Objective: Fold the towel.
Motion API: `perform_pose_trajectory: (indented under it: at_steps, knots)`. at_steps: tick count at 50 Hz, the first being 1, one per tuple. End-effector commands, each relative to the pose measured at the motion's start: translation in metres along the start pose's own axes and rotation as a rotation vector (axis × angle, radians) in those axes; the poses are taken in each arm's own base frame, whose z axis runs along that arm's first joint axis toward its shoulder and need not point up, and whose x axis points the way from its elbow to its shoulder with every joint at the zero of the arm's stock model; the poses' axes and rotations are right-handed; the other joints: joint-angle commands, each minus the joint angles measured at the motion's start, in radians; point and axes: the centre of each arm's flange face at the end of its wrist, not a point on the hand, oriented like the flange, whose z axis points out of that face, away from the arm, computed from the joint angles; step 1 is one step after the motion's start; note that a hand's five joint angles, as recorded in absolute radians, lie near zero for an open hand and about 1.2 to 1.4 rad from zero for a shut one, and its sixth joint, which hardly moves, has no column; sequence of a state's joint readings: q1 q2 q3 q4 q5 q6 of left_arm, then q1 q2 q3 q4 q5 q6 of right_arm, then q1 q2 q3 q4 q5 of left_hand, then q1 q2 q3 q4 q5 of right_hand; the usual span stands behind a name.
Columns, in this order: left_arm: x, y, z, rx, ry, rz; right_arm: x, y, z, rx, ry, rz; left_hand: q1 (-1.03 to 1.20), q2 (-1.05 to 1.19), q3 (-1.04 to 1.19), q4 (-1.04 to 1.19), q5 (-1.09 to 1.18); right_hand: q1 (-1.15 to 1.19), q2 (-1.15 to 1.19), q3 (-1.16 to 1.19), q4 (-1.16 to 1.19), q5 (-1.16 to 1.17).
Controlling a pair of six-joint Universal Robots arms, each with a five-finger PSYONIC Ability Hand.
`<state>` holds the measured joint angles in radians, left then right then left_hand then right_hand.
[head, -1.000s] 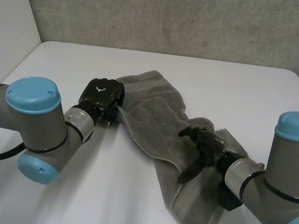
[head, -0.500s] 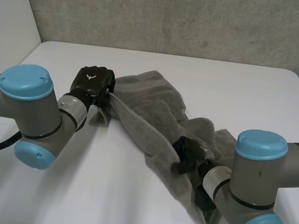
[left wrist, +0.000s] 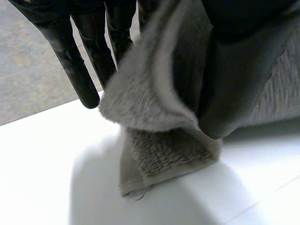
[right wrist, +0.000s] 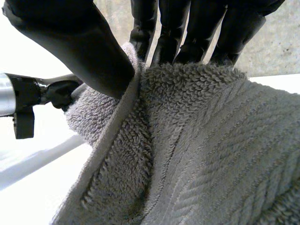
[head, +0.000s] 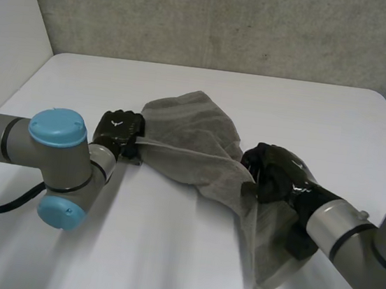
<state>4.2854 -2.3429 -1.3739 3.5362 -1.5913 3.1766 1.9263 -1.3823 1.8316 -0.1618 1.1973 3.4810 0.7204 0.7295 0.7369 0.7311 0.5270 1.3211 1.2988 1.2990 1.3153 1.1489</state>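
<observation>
Towel vs. 0.5 s ago: then it lay slack and crumpled on the white table; now it is pulled into a stretched band between the 2 hands, its far lobe on the table beyond the band and its near end hanging from the right hand down to the tabletop. The right hand has risen from low on the cloth's near part and sits higher and further toward the robot's right; the blue-capped joint that covered that area 0.5 s ago has swung out of the way. The left hand has shifted slightly nearer the robot, same end of the cloth. Left hand, own wrist view: thumb presses a doubled towel edge against the fingers behind it, a clamped pinch; 2 straight fingers stand free beside the cloth; a short flap of towel hangs below the fingertips and touches the table. Right hand, own wrist view: thumb on 1 face of the hemmed edge, fingers on the other face, closed in a pinch on the towel, the cloth draping away below the fingertips.
</observation>
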Motion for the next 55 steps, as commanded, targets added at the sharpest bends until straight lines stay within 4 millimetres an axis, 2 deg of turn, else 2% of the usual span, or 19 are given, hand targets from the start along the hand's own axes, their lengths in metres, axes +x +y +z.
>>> perform_pose_trajectory:
  at_steps: [1, 5, 8, 9, 10, 12, 15, 17, 18, 21, 29, 40, 46, 55]
  knots:
    - [-0.003, 0.003, 0.004, 0.001, -0.057, 0.000, 0.003, 0.001, -0.013, -0.045, -0.007, -0.048, -0.028, -0.037, -0.045, -0.039, -0.009, 0.075, 0.097, 0.097, 0.081, 0.073]
    - [-0.004, 0.001, 0.005, 0.009, -0.071, 0.001, 0.009, -0.005, -0.020, -0.072, 0.016, -0.064, -0.025, -0.034, -0.042, -0.036, -0.007, 0.075, 0.097, 0.097, 0.081, 0.073]
    - [-0.006, -0.005, 0.004, 0.023, -0.090, 0.001, 0.016, -0.010, -0.020, -0.071, 0.042, -0.096, 0.060, 0.051, 0.043, 0.049, 0.079, 0.075, 0.097, 0.097, 0.081, 0.073]
    - [-0.008, -0.009, 0.003, 0.024, -0.095, -0.001, 0.019, -0.012, -0.020, -0.069, 0.051, -0.117, 0.196, 0.187, 0.180, 0.186, 0.215, 0.075, 0.097, 0.097, 0.081, 0.073]
    - [-0.008, -0.009, 0.003, 0.024, -0.095, -0.001, 0.019, -0.012, -0.020, -0.069, 0.051, -0.117, 0.198, 0.189, 0.181, 0.187, 0.217, 0.075, 0.097, 0.097, 0.081, 0.073]
    - [-0.008, -0.025, -0.003, 0.052, -0.092, -0.006, 0.021, -0.013, -0.020, -0.069, 0.054, -0.139, 0.356, 0.347, 0.339, 0.345, 0.375, 0.075, 0.097, 0.097, 0.081, 0.073]
    - [-0.008, -0.031, -0.014, 0.041, -0.086, 0.001, 0.024, -0.007, -0.017, -0.094, 0.059, -0.159, 0.356, 0.347, 0.340, 0.346, 0.375, 0.012, 0.034, 0.034, 0.017, 0.009]
    - [-0.007, -0.032, -0.020, 0.031, -0.081, 0.002, 0.030, 0.008, -0.011, -0.147, 0.070, -0.147, 0.356, 0.347, 0.340, 0.346, 0.375, -0.067, -0.045, -0.045, -0.061, -0.070]
    - [-0.007, -0.032, -0.020, 0.030, -0.081, 0.002, 0.030, 0.008, -0.011, -0.147, 0.070, -0.147, 0.356, 0.347, 0.340, 0.346, 0.375, -0.068, -0.045, -0.046, -0.062, -0.070]
    - [-0.002, -0.037, -0.030, 0.034, -0.068, 0.004, 0.034, 0.017, -0.007, -0.179, 0.079, -0.132, 0.347, 0.338, 0.331, 0.337, 0.366, -0.214, -0.191, -0.192, -0.208, -0.216]
    - [0.013, -0.035, -0.053, 0.012, -0.021, 0.013, 0.014, 0.037, -0.006, -0.220, 0.032, -0.151, 0.339, 0.330, 0.322, 0.328, 0.358, -0.502, -0.480, -0.480, -0.496, -0.505]
    - [0.010, -0.037, -0.056, 0.011, -0.029, 0.013, -0.002, 0.047, -0.009, -0.216, 0.075, -0.208, 0.333, 0.324, 0.316, 0.322, 0.352, -0.555, -0.533, -0.533, -0.549, -0.557]
    - [0.004, -0.039, -0.054, 0.017, -0.044, 0.012, -0.002, 0.049, -0.007, -0.195, 0.089, -0.232, 0.327, 0.318, 0.310, 0.316, 0.346, -0.567, -0.544, -0.545, -0.561, -0.569]
    - [-0.022, -0.038, -0.047, 0.000, -0.112, 0.004, 0.006, 0.038, -0.006, -0.144, 0.184, -0.248, 0.333, 0.324, 0.316, 0.322, 0.352, -0.660, -0.638, -0.638, -0.655, -0.663]
